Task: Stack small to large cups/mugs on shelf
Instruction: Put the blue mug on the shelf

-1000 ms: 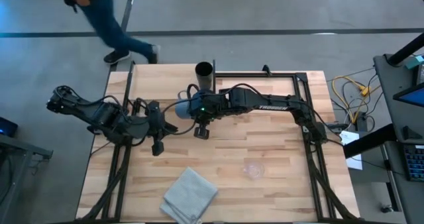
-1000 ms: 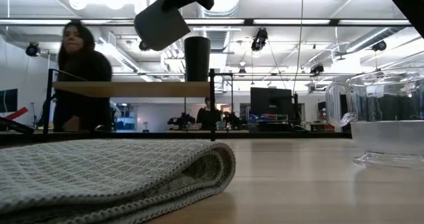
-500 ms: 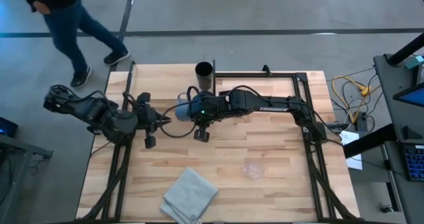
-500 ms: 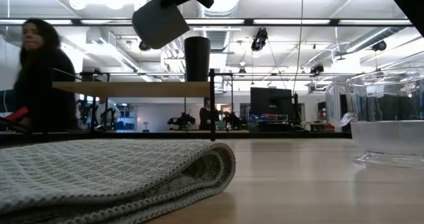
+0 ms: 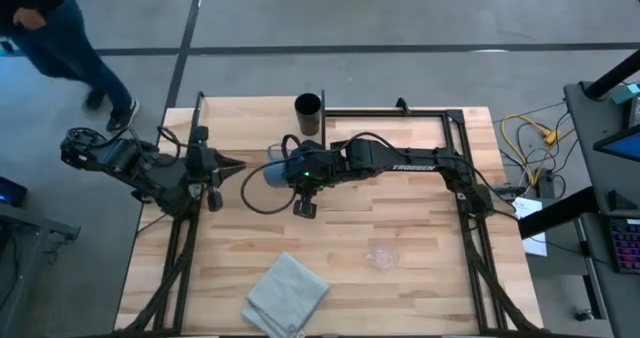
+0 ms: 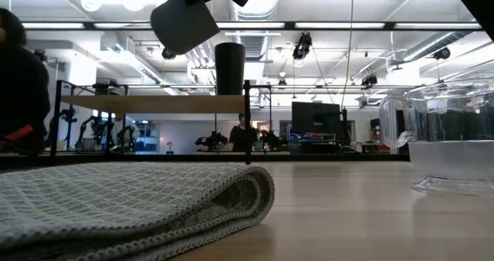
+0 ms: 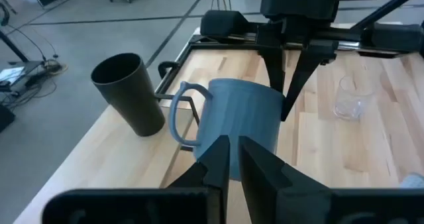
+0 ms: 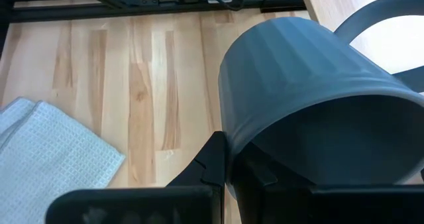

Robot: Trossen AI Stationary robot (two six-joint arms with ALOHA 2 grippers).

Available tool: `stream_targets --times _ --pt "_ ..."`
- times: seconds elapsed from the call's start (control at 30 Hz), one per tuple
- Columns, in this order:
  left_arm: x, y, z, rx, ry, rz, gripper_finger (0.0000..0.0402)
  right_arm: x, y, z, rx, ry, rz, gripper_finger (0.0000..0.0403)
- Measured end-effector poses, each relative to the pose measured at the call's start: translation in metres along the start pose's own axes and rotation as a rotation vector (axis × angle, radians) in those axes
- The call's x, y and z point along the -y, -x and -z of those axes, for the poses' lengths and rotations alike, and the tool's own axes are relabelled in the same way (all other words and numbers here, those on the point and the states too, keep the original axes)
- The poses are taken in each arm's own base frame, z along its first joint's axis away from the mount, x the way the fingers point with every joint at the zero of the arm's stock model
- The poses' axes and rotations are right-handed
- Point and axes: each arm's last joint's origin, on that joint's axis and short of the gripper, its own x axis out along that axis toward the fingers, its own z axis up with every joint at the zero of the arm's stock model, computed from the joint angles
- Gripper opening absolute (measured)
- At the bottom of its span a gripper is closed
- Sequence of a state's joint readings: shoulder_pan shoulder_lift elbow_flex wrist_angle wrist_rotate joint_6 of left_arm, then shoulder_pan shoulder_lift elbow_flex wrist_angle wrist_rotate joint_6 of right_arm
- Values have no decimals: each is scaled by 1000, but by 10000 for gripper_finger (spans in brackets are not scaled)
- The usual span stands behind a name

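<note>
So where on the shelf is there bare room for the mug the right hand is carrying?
The shelf is bare from its far-left upright up to the black cup, which stands at its other end. The right hand holds the blue-grey mug tilted in front of that free stretch. The left hand waits nearby.

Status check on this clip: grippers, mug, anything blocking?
Right gripper shut on blue-grey mug, airborne beside black cup on shelf. Left gripper shut, empty, left of mug. Glass cup on table; nothing blocking.

Clear glass cup cut off at low view's right edge, person cropped at high view's top-left corner
</note>
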State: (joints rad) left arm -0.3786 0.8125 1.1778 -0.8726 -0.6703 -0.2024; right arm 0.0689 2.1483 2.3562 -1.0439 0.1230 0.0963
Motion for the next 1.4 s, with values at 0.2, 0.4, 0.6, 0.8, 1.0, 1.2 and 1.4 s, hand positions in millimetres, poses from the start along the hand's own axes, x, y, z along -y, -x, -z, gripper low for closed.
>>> stream_targets --times 0.2,0.4,0.6,0.8,1.0,1.2,1.4 --pt "-1 1 0 3 2 1 19 -3 0 0 1 22 -4 9" --pt "1 -1 1 -5 -48 0 19 -9 0 0 8 233 -5 9" --pt "0 1 -2 4 -77 7 19 -13 -1 2 2 329 -10 9" --pt "1 4 -1 -5 -71 119 27 -13 -1 1 7 361 -11 9" --pt "2 2 -1 -9 -104 93 52 -13 -2 1 11 356 -11 9" --pt "7 -5 -1 -29 -121 69 79 -16 -1 -3 55 349 -11 9" --pt "12 -12 -1 -50 -136 65 87 -23 0 -6 95 354 -24 9"
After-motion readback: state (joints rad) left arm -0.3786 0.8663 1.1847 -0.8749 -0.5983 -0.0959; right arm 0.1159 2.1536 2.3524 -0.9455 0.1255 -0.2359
